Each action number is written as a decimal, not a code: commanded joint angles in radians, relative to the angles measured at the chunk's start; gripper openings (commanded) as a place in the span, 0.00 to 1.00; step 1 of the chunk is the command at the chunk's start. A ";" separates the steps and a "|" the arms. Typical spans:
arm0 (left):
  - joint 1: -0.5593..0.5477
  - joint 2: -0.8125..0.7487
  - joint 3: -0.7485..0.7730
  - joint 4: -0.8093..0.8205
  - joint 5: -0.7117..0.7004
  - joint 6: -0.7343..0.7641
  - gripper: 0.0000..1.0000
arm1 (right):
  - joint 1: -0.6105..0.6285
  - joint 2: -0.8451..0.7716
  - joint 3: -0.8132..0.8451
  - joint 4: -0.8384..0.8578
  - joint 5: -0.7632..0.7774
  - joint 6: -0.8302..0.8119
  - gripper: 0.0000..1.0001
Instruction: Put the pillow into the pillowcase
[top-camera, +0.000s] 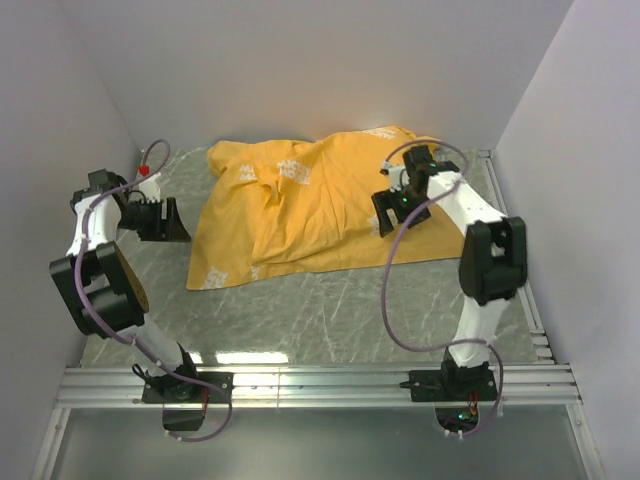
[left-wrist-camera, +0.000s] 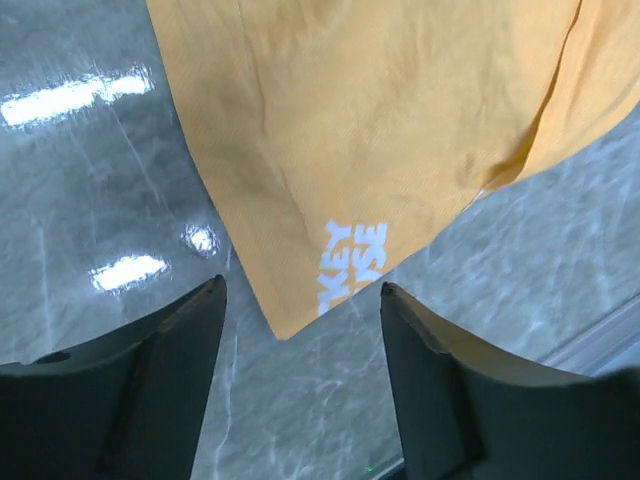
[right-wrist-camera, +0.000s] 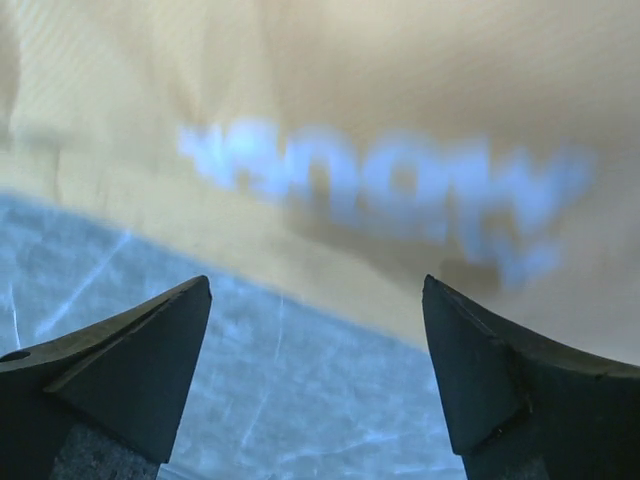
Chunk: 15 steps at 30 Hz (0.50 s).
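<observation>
The pillowcase (top-camera: 300, 215) lies rumpled and orange-yellow side up on the worktop (top-camera: 330, 310), its long axis running from the left tool (left-wrist-camera: 300, 290) across to the right tool (right-wrist-camera: 315, 290). Just ahead of the left tool, framed by its wide-spread jaws, a cloth corner with white lettering points toward it, with bare marble on either side. The right tool is also wide and holds nothing. The cloth's edge slants across ahead of its fingertips, with open worktop beneath them.
</observation>
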 joint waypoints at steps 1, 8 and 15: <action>-0.030 -0.119 -0.090 0.025 -0.074 0.106 0.69 | -0.073 -0.262 -0.158 -0.025 -0.008 -0.043 0.94; -0.160 -0.217 -0.322 0.190 -0.255 0.124 0.96 | -0.402 -0.421 -0.374 -0.021 0.158 -0.279 0.96; -0.236 -0.213 -0.362 0.290 -0.340 0.024 0.97 | -0.518 -0.242 -0.314 0.122 0.158 -0.396 0.97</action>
